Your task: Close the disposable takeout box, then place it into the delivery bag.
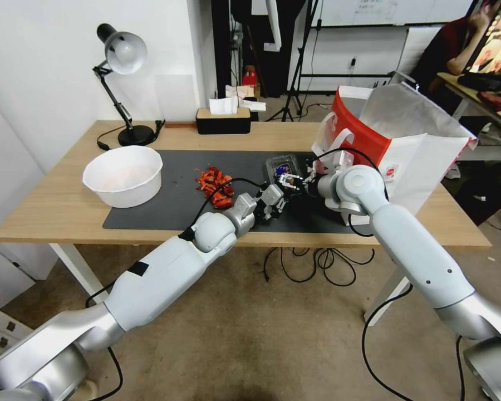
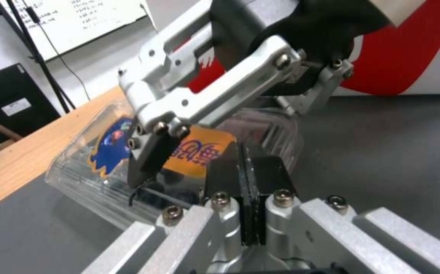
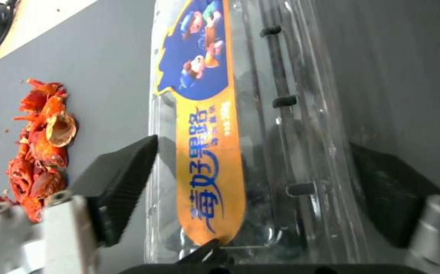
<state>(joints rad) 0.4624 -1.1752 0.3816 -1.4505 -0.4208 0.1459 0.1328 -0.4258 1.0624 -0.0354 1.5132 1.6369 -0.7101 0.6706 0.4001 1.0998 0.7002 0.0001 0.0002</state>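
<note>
The disposable takeout box [image 1: 282, 166], a clear clamshell with a blue-and-orange label, lies with its lid facing up on the dark mat, just left of the delivery bag [image 1: 414, 147]. My right gripper [image 1: 289, 181] is open and straddles the box [image 3: 260, 125], one black finger [image 3: 123, 179] close to each long side. Seen from the left wrist, that gripper's near finger [image 2: 149, 160] sits against the box [image 2: 93, 152]. My left gripper [image 2: 244, 154] is shut with nothing between its pads, its tip at the box's near edge [image 1: 276, 204]. The bag's red panel [image 2: 402, 64] stands behind.
A pile of red crayfish shells [image 1: 215, 187] lies on the mat [image 1: 167, 206] left of the box. A round white bowl [image 1: 123, 175] sits further left. A desk lamp [image 1: 122, 55] and a tissue box [image 1: 224, 120] stand at the table's back edge. Cables hang below the front edge.
</note>
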